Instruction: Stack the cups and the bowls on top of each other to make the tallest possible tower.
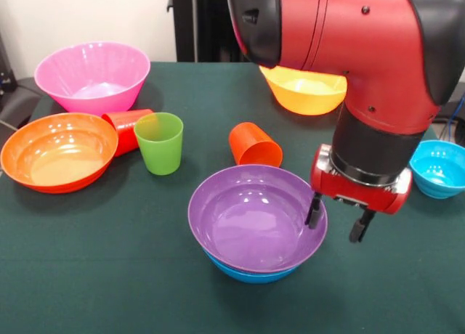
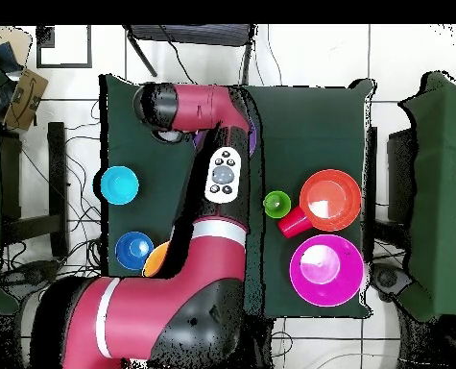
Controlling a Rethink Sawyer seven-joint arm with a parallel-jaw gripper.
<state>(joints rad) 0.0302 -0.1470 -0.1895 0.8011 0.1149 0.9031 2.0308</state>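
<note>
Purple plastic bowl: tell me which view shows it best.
The front view: the glossy purple plastic bowl shows whole, nested in a blue plastic bowl. In the overhead view the red arm covers all but a purple sliver.

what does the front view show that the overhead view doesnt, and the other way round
Only the front view shows the hand, its fingers apart at the purple bowl's rim, the blue bowl nested beneath it, and the orange cup lying on its side.

Only the overhead view shows the small dark blue bowl; there the arm hides the hand, and the purple bowl shows only as a sliver.

Both show the pink bowl, the large orange bowl, the green cup, the red cup and the cyan bowl.
</note>
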